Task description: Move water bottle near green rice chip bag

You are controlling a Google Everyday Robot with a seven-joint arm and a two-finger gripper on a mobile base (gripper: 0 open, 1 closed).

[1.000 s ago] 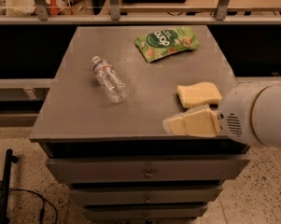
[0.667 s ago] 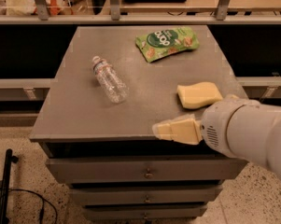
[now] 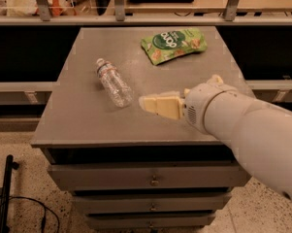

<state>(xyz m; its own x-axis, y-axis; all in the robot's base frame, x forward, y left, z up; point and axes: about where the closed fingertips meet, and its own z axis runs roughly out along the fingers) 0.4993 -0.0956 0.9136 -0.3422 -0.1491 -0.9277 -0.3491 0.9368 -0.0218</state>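
Water bottle [image 3: 114, 83] is lying on its side, left-centre of table [image 3: 77, 120]. Its long axis is running diagonally, cap pointing far-left, base near-right. Gripper [image 3: 146, 103] is hanging just right of the base; apart or together, cannot tell. Green rice chip bag [image 3: 173, 44] is lying far-right, well apart.

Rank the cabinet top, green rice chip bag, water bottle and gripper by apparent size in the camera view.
1. the cabinet top
2. the green rice chip bag
3. the gripper, just right of the bottle
4. the water bottle.
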